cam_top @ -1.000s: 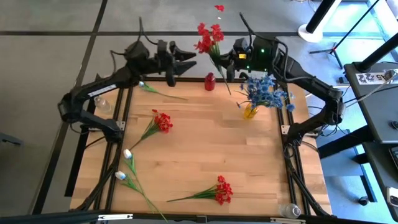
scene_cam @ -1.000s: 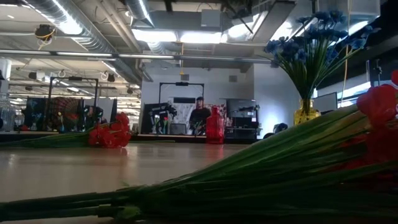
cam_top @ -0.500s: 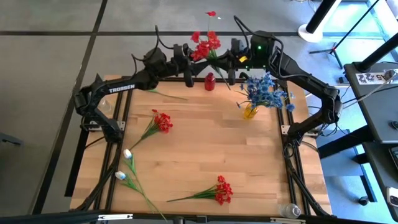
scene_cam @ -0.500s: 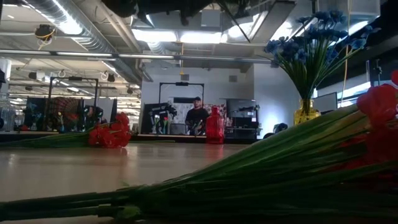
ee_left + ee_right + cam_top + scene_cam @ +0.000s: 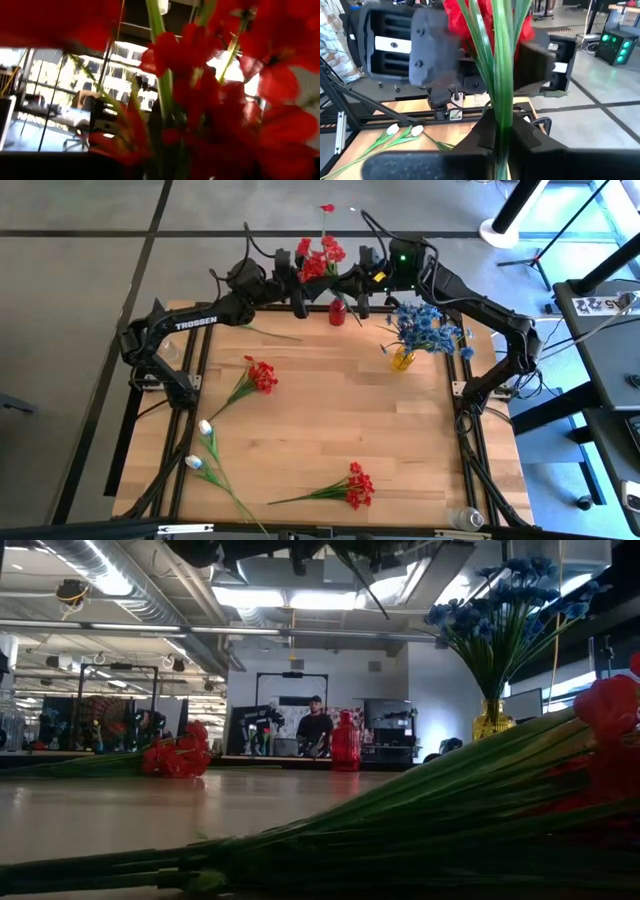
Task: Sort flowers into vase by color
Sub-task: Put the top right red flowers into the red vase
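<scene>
Since the earlier frames the left tool [image 5: 303, 280] has edged a little to the right to meet the right tool [image 5: 352, 280], and the red-blossomed spray on thin green stems [image 5: 322, 258] has shifted left to hang between them, above the small red vase [image 5: 337, 311] at the far edge.

The right wrist view shows what the overhead cannot: the right tool's dark fingers [image 5: 480, 135] are clamped together on the bundle of green stems, with the left tool's two broad grey fingers [image 5: 435, 55] standing apart on either side of the red heads. The left wrist view is filled with red petals and a stem, close against the lens.

From above, the yellow vase of blue flowers [image 5: 425, 330] stands right of the red vase. Loose on the bench lie a red spray [image 5: 255, 377] at left centre, another red spray [image 5: 340, 488] near the front, two white-headed stems [image 5: 205, 445] at the near left and one more white stem [image 5: 255, 328] at the far left. The low view alone shows a person [image 5: 314, 728] in the room beyond.
</scene>
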`<control>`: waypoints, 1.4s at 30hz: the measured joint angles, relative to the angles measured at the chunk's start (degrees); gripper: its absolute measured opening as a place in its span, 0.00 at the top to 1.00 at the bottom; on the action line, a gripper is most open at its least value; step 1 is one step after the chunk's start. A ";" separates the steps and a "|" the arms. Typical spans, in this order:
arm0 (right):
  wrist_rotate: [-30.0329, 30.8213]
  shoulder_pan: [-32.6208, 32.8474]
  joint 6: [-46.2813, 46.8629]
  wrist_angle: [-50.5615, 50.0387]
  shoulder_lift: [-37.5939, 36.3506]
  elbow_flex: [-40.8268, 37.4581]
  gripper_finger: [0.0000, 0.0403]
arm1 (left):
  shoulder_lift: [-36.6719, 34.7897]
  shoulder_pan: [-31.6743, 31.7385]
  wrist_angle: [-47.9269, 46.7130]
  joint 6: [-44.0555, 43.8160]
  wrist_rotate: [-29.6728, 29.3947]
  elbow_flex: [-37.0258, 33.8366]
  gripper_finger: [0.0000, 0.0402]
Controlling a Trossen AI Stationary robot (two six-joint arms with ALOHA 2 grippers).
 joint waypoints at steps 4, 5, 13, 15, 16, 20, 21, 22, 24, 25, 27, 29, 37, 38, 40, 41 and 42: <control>0.44 0.00 0.72 0.05 0.55 0.00 0.91 | 0.00 0.62 -3.59 -2.28 0.34 0.00 0.69; 0.40 0.00 0.72 0.22 0.55 0.00 0.89 | 0.00 0.82 -3.90 -2.28 0.77 0.00 0.74; 0.73 0.02 0.88 3.02 0.41 0.02 0.59 | -1.31 3.93 -5.25 -4.01 5.24 0.00 0.97; 2.08 0.02 0.87 3.10 0.35 0.03 0.49 | -2.39 4.96 -5.44 -3.96 5.67 -0.02 0.98; 2.91 0.00 0.87 2.94 0.31 0.15 0.45 | -3.05 5.57 -5.46 -3.96 5.90 -0.02 0.98; 5.01 -0.04 0.70 2.64 -0.17 2.50 0.29 | -6.14 8.33 -6.84 -1.61 5.84 -0.03 0.99; 5.26 -0.07 0.68 2.45 -0.64 3.34 0.26 | -6.79 9.11 -7.74 -0.65 5.63 -0.02 0.99; 6.18 -0.07 0.48 2.54 -0.99 4.39 0.24 | -7.38 9.85 -8.64 0.22 5.23 -0.02 0.99; 7.84 -0.05 -0.56 2.24 -1.99 6.29 0.21 | -8.35 11.54 -10.91 1.86 4.12 -0.02 0.99; 8.66 -0.04 -0.72 2.01 -2.49 7.16 0.20 | -8.53 12.28 -11.64 2.82 3.41 -0.02 0.99; 10.54 -0.04 -0.76 1.20 -3.71 8.56 0.19 | -8.61 13.52 -12.39 4.35 1.49 -0.02 0.99; 12.14 -0.04 -0.74 -0.12 -5.22 9.83 0.19 | -8.05 14.26 -13.37 5.95 -1.08 -0.02 0.99; 18.64 -0.02 -0.63 -7.44 -11.43 10.73 0.24 | 1.48 12.47 -19.73 10.59 -5.82 3.53 0.99; 19.58 0.02 -0.60 -8.56 -11.74 10.73 0.24 | 3.00 12.20 -21.87 12.44 -6.76 5.24 0.99; 20.82 0.02 0.29 -10.46 -12.33 10.71 0.25 | 6.14 11.82 -25.88 15.98 -8.37 8.76 0.99; 21.01 0.02 0.86 -11.13 -12.42 10.71 0.25 | 7.58 11.79 -27.90 17.02 -8.62 10.47 0.99; 21.00 0.02 1.41 -11.76 -12.45 10.73 0.26 | 8.91 11.81 -29.60 17.74 -8.97 12.01 0.99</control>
